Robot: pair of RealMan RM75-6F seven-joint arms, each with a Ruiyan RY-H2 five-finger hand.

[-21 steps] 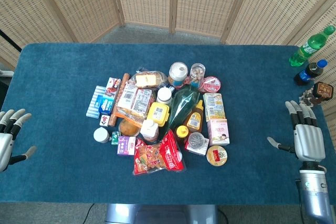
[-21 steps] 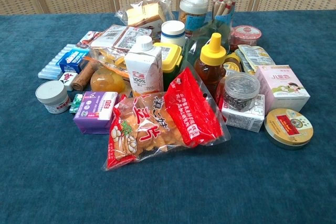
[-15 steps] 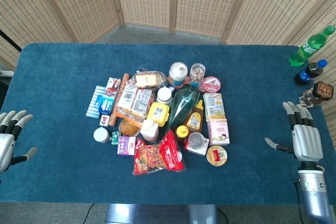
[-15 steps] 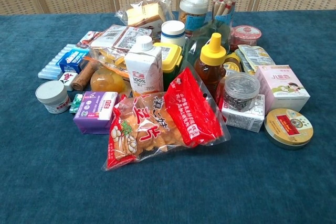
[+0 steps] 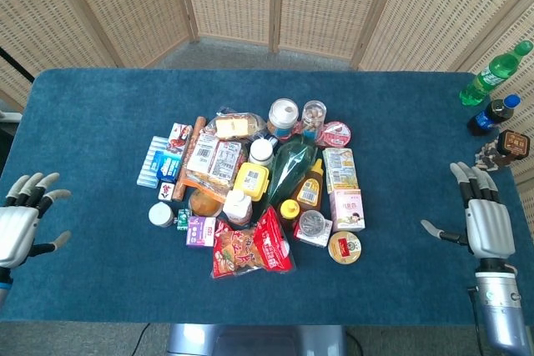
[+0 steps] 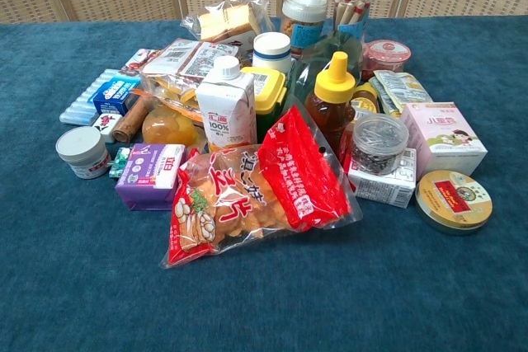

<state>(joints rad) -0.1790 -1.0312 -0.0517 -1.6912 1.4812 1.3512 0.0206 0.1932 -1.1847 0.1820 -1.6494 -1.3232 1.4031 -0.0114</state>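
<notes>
1. Currently the left robot hand hovers over the near-left edge of the blue-carpeted counter, fingers spread and holding nothing; the chest view does not show it.
2. Nearest to it, though well apart, stands a small white round jar with a grey lid, at the left fringe of the pile, beside a purple rectangular carton.
3. Opposite, the right robot hand is likewise open and empty, near the counter's right edge, close to a dark brown bottle with a label.
4. Behind that bottle stand a green plastic soda bottle and a dark cola bottle with a blue cap.
5. Centrally, the heap is tightly packed: a red crinkly snack bag leans on a white milk carton and an amber squeeze bottle with a yellow cap.
6. Risk, as I judge it: reaching into the pile could tip the upright carton or squeeze bottle, because neighbours touch; the glossy bag may slip from fingers; a right-arm swing could topple the edge bottles.
</notes>
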